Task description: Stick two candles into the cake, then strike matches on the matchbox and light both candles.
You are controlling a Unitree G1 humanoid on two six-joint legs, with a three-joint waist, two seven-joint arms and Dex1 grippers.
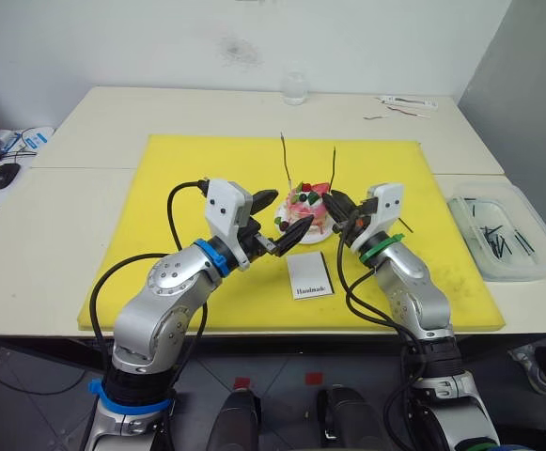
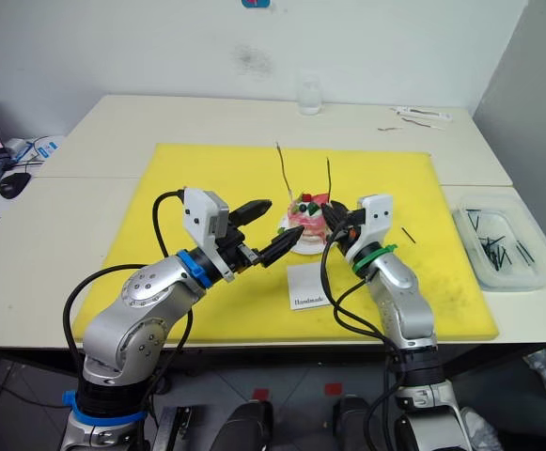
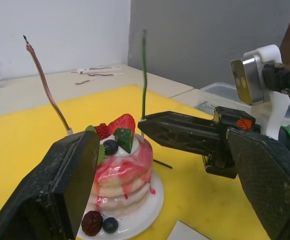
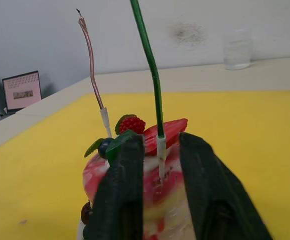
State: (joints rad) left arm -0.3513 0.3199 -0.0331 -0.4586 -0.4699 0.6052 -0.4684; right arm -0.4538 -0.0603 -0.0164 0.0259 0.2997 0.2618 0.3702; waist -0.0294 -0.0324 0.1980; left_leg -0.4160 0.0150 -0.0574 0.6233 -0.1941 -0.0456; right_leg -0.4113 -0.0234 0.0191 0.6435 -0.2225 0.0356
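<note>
The cake [image 1: 307, 212] sits on its small white plate [image 3: 145, 212] near the middle of the yellow mat [image 1: 160, 235] that covers the bench [image 1: 56, 235]. Two candles stand in its top: a green candle [image 4: 149, 65] rises nearly straight, and a pinkish-brown candle [image 4: 91, 60] leans away from it on the robot's left side.

The right end effector [image 4: 158, 172] is at the cake's right side, its fingers slightly parted with the pale base of the green candle standing in the gap between them; I cannot tell whether they actually touch it. The left end effector [image 1: 277, 218] is at the cake's left side with its fingers spread wide, side by side, holding nothing, the nearer fingertip well above the plate's level.

The matchbox [image 1: 310, 277] lies flat on the mat just in front of the cake, between the two arms, its script face up. Well off to the right, a clear plastic tray [image 1: 536, 254] on the bench holds a scatter of dark matches [image 1: 500, 240]. A glass [image 1: 295, 88] stands at the bench's far edge.
</note>
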